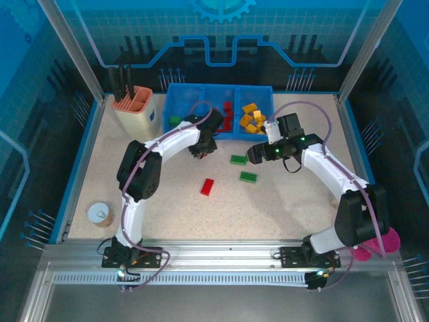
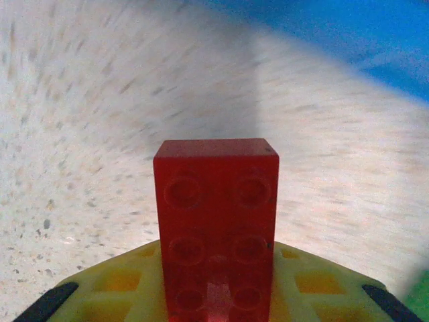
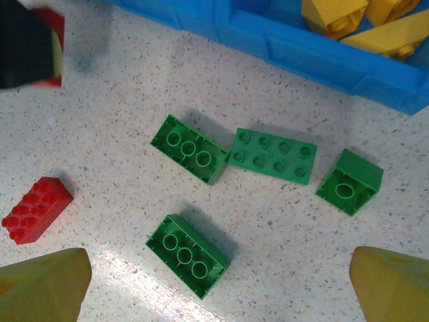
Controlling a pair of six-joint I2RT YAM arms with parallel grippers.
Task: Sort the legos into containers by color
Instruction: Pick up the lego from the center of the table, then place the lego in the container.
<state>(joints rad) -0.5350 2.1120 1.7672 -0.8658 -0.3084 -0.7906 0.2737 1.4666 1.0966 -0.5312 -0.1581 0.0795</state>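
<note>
Left claw grips a red brick by its lower end, just short of the tray. The brick looks light, hard and slick, so I'd pinch the flat sides, not the studs. Green bricks lie loose on the table under the right claw, which is spread wide and empty.

A speckled beige surface edged in blue sits within aluminium posts; behind it stands a blue wall panel bearing a gear graphic, evenly lit.
</note>
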